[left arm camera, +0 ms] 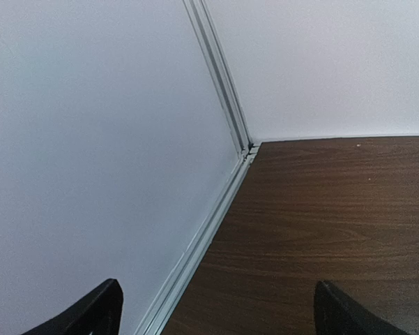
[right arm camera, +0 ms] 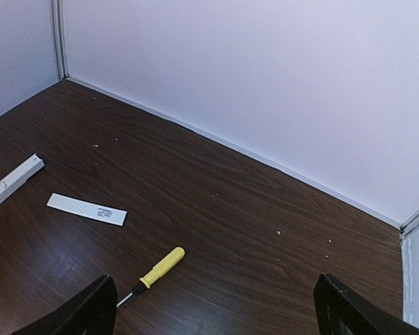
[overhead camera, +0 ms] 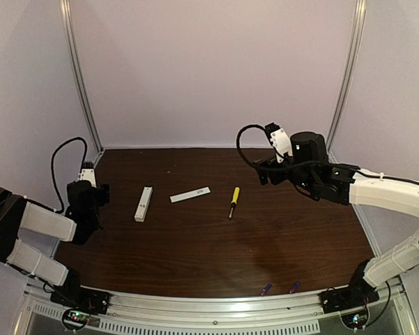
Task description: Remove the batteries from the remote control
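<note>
Batteries, two tiny purple-blue cylinders (overhead camera: 266,289) (overhead camera: 293,287), already lie at the dark wooden table's (overhead camera: 265,237) near edge, well apart from the slim white remote control (overhead camera: 144,203); I'd park both wide-open, empty pincers (left arm camera: 216,307) (right arm camera: 216,307).

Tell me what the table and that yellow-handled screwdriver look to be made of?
The table looks like dark wood or wood-look laminate: brown grain lines under a soft sheen. The screwdriver seems to have a plastic handle, plain matte yellow, with a thin silvery shaft, probably metal, though it is too small to be sure.
</note>
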